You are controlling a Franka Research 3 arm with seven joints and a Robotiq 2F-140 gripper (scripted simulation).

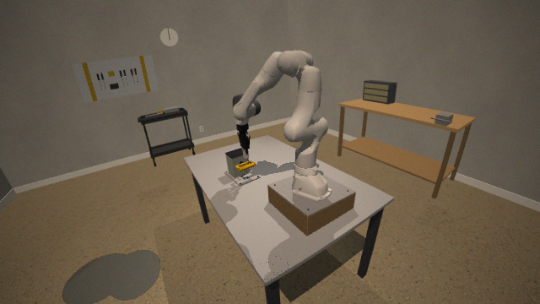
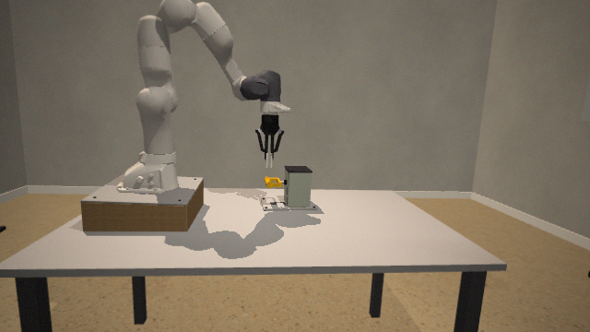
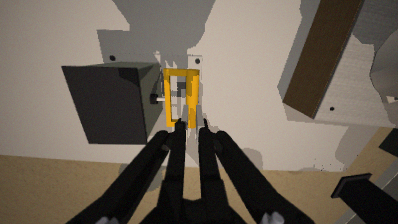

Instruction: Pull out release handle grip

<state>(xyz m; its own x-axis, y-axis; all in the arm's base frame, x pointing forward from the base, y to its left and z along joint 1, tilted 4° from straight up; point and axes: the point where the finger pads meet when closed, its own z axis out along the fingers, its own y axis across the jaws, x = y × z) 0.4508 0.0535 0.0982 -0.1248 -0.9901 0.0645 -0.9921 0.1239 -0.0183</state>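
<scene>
The release handle's yellow grip (image 2: 273, 180) sticks out from the grey housing (image 2: 298, 186) on a small baseplate on the white table, toward the robot's base. It shows as a yellow loop in the wrist view (image 3: 181, 97) beside the dark-topped housing (image 3: 110, 102). My gripper (image 2: 269, 162) points straight down and hangs a short way above the grip, apart from it. Its fingers are slightly open with nothing between them, as the wrist view (image 3: 190, 122) shows. In the top view the gripper (image 1: 245, 147) is just above the grip (image 1: 245, 165).
The robot's base stands on a brown block (image 2: 143, 209) at the left of the table. A wooden workbench (image 1: 405, 135) and a black cart (image 1: 168, 131) stand away from the table by the walls.
</scene>
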